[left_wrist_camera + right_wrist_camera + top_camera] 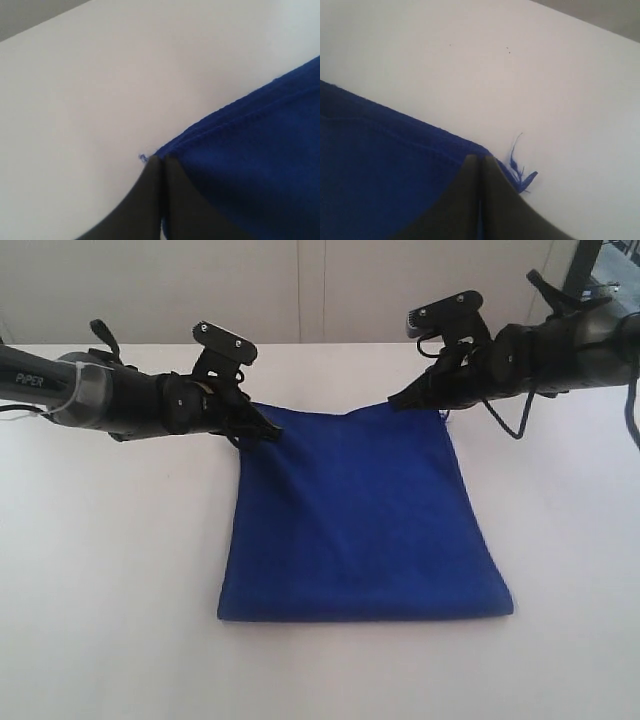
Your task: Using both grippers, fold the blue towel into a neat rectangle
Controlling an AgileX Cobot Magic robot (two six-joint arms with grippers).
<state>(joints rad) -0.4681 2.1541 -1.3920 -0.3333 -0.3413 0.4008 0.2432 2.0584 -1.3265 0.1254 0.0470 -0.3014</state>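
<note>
The blue towel (360, 515) lies on the white table, its near edge folded and flat, its far edge lifted at both corners. My left gripper (270, 430) is shut on the towel's far left corner, and the left wrist view shows the two black fingers (150, 200) pressed together over blue cloth (250, 150). At the far right corner my right gripper (400, 400) is likewise shut on the cloth. In the right wrist view a loose blue thread (520, 172) sticks out beside the closed fingers (497, 200), with towel (380, 170) spreading away from them.
The white table (110, 570) surrounds the towel on all sides. A pale wall (300, 290) runs behind the table's far edge. Dark equipment (600, 265) stands at the far right corner.
</note>
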